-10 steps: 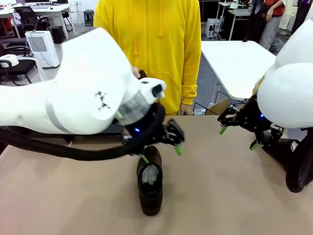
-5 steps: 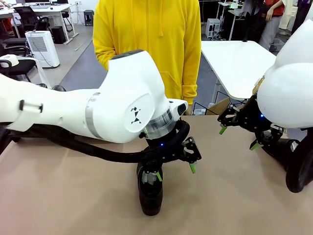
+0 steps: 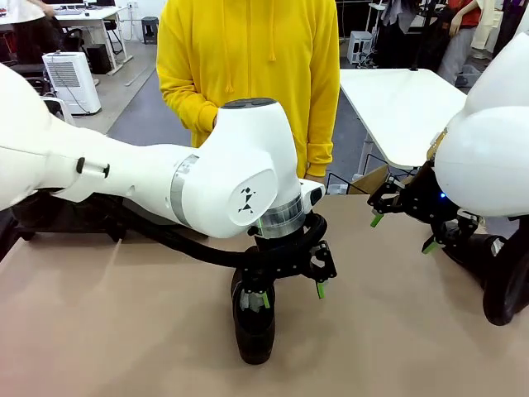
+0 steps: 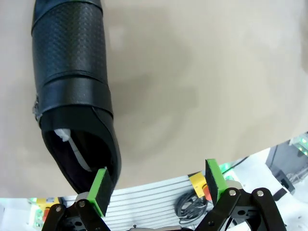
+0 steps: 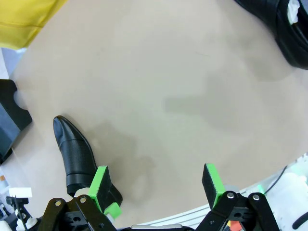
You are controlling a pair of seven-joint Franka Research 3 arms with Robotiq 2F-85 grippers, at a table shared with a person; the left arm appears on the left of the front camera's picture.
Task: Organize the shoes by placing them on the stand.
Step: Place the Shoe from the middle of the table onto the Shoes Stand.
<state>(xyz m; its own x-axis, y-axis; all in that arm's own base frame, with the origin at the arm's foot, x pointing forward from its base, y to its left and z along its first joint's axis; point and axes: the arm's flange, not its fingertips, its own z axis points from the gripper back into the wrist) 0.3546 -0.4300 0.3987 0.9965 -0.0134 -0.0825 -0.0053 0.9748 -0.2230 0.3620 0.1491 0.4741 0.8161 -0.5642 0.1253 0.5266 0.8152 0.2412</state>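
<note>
Black shoe (image 3: 252, 339) lies near-far, toe away from robot; left gripper (image 3: 293, 296) open at heel.

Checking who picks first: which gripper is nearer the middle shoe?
Left. The left gripper hangs over the open end of the shoe; the right gripper sits far to its right.

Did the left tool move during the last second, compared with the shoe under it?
Yes. In the front view the left tool dropped lower and slightly to picture right, closer to the shoe, which stayed in place.
</note>
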